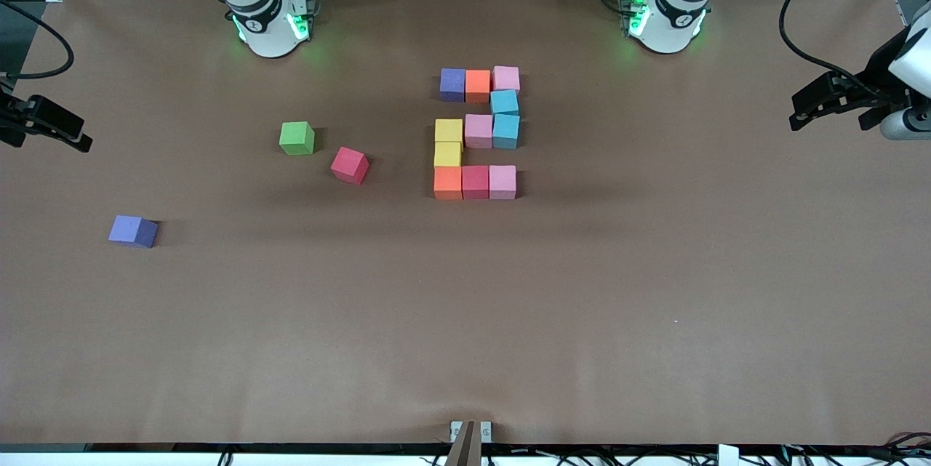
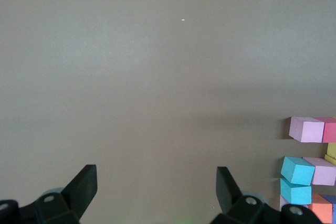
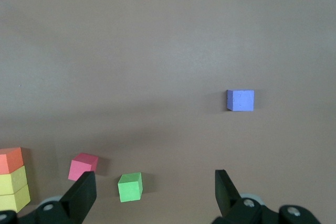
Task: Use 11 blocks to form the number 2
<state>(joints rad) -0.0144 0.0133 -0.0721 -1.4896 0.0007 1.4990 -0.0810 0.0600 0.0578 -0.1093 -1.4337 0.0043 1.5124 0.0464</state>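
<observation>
Hanging released at each end of the surface (image 1: 654, 306), left claw (image 2: 156, 192) and right claw (image 3: 156, 195) are parked well apart from the finished number 2 (image 1: 477, 133).

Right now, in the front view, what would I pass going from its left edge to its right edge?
Right hand → loose purple cube → green cube → loose red cube → the number 2 built of coloured cubes → left hand.
</observation>
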